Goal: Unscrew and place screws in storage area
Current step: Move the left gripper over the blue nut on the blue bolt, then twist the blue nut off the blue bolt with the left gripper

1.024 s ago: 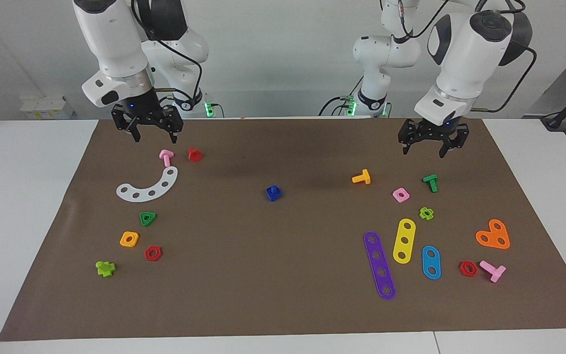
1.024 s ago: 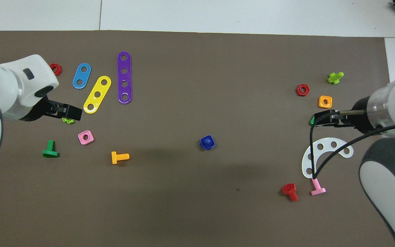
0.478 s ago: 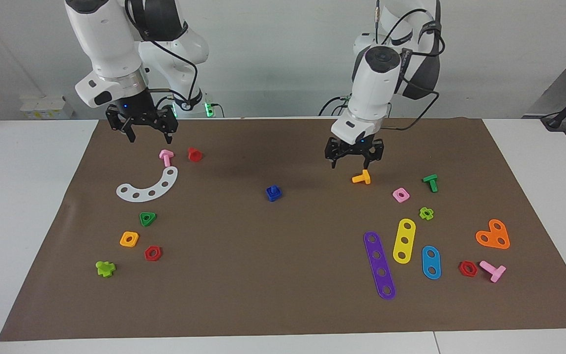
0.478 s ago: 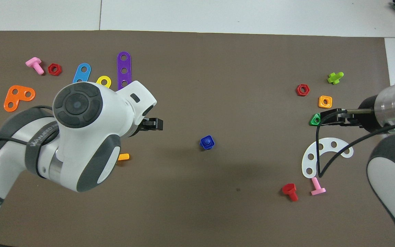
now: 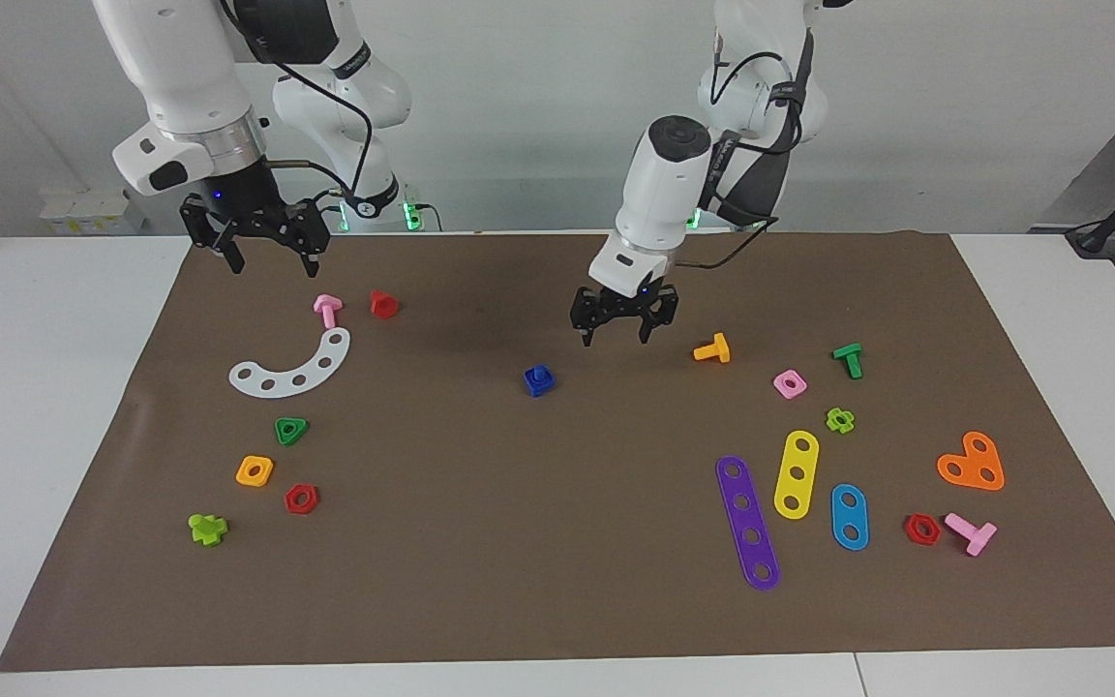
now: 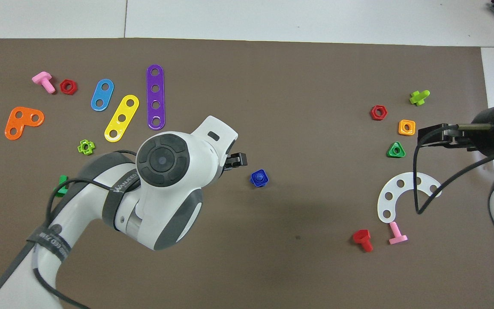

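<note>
Blue bolt [image 5: 539, 374], screwed into its blue nut [image 5: 538, 385], sits alone just left of centre in the facing view, on the brown mat [image 5: 557, 600] covering the counter [image 5: 54, 407]. Left gripper [image 5: 623, 331] hangs in the air just up and right of it, jaws open and holding nothing, not touching the pair (from overhead [image 6: 239, 159] it shows just left of the bolt). An orange bolt [image 5: 712, 349] lies to the right of that gripper. Right gripper [image 5: 265, 259] is up at the upper left of the facing view, jaws spread and empty, over the mat's edge above a pink bolt [image 5: 327, 310] and a white curved strip [image 5: 294, 367].
</note>
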`<action>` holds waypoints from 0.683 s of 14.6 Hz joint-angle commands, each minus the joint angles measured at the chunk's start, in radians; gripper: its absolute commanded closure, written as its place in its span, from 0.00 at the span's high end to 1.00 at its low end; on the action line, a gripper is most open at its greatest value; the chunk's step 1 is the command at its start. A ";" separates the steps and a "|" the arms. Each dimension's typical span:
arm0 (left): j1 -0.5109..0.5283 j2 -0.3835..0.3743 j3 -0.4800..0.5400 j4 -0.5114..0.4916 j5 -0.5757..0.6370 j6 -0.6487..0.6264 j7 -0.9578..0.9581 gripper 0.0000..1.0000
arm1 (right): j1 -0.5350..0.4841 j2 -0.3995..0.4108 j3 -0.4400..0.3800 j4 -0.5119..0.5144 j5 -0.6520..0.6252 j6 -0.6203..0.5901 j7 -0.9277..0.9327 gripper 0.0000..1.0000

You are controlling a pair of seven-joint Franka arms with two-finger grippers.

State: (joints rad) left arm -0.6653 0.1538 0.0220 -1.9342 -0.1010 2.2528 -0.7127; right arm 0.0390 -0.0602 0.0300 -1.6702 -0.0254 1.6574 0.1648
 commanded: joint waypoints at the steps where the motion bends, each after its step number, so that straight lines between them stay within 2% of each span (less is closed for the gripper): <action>1: -0.042 0.087 0.018 0.027 -0.040 0.071 -0.085 0.93 | -0.028 0.036 0.007 0.059 0.016 -0.045 -0.047 0.99; 4: -0.074 0.168 0.018 0.075 -0.068 0.076 -0.149 0.92 | -0.030 0.036 0.005 0.059 0.018 -0.050 -0.054 0.99; 7: -0.105 0.179 0.018 0.067 -0.081 0.077 -0.191 0.92 | -0.039 0.023 0.005 0.021 0.033 -0.048 -0.100 1.00; 10: -0.106 0.207 0.018 0.070 -0.140 0.145 -0.267 0.84 | -0.041 0.020 0.005 0.013 0.035 -0.048 -0.103 1.00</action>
State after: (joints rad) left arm -0.7569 0.3313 0.0226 -1.8784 -0.2032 2.3510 -0.9303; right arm 0.0175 -0.0374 0.0298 -1.6502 -0.0225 1.6185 0.1003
